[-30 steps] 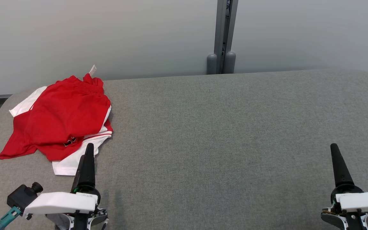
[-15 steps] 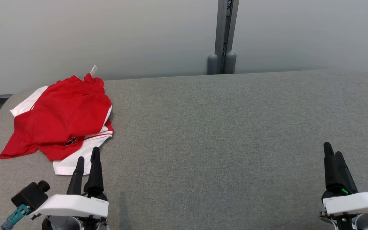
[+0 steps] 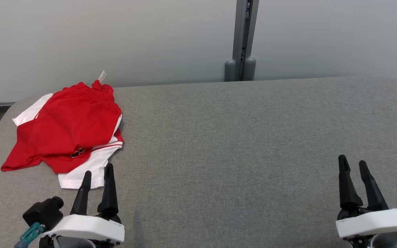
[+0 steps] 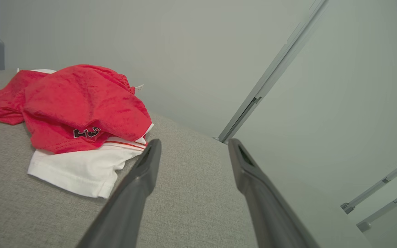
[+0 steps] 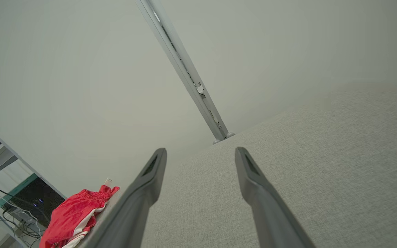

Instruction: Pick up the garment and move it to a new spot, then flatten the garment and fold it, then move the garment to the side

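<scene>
Evidently left tool (image 3: 98, 169) and right tool (image 3: 352, 159) gape, empty.

Soft red-and-white cloth garment (image 3: 65, 129) on coarse matt grey fabric table (image 3: 236, 137) — fingers (image 3: 108, 187) smooth matt black.

grey fabric table (image 3: 240, 137) (rounded corners) before pale wall (image 3: 115, 38).

- One garment (image 3: 67, 131), red and white, with one white tag (image 3: 102, 75)
- One grey counter (image 3: 236, 137)
- Two pincers: the left pincer (image 3: 98, 169) and the right pincer (image 3: 352, 160)
- Four dark fingers (image 3: 110, 193), two on each pincer
- One black block (image 3: 43, 213) beside the left pincer
- One metal post (image 3: 243, 34) on the wall, with two grey caps (image 3: 230, 70) at its foot
</scene>
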{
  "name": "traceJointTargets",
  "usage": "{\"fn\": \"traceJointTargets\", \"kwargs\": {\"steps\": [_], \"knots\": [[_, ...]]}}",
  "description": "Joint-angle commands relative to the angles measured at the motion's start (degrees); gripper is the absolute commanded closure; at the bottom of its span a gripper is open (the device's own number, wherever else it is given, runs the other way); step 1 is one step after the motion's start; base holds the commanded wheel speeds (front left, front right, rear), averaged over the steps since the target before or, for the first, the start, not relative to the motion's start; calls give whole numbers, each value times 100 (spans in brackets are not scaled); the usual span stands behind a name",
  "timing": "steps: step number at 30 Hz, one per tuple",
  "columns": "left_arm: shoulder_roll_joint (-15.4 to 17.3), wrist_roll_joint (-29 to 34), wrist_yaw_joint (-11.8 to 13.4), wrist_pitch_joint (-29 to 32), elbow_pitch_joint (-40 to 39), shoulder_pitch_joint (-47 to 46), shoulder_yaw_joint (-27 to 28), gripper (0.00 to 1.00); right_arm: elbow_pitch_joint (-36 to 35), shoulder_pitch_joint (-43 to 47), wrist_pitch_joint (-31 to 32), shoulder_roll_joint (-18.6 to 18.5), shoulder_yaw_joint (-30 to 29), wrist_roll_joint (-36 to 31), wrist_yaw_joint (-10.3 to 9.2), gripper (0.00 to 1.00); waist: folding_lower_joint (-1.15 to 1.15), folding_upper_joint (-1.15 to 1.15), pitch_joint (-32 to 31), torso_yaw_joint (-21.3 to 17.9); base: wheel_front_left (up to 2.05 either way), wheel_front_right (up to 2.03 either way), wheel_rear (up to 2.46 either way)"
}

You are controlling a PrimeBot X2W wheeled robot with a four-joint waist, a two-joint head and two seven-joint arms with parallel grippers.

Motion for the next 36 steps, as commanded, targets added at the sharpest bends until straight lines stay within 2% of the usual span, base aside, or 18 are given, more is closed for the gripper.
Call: {"fn": "traceJointTargets", "kwargs": {"steps": [1, 17, 36], "knots": [[55, 191, -14, -66, -38, -18, -25, 0, -67, 16, -75, -53, 16, -215, 29, 0, 0, 0, -2, 0, 0, 0, 0], [156, 1283, 143, -331, 137, 56, -159, 0, 117, 41, -346, -64, 80, -1452, 29, 0, 0, 0, -18, 13, 0, 0, 0], [215, 2065, 257, -605, 373, 99, -194, 0, 103, 95, -619, -74, 131, -2444, 32, 0, 0, 0, -25, 32, 0, 0, 0]]}}
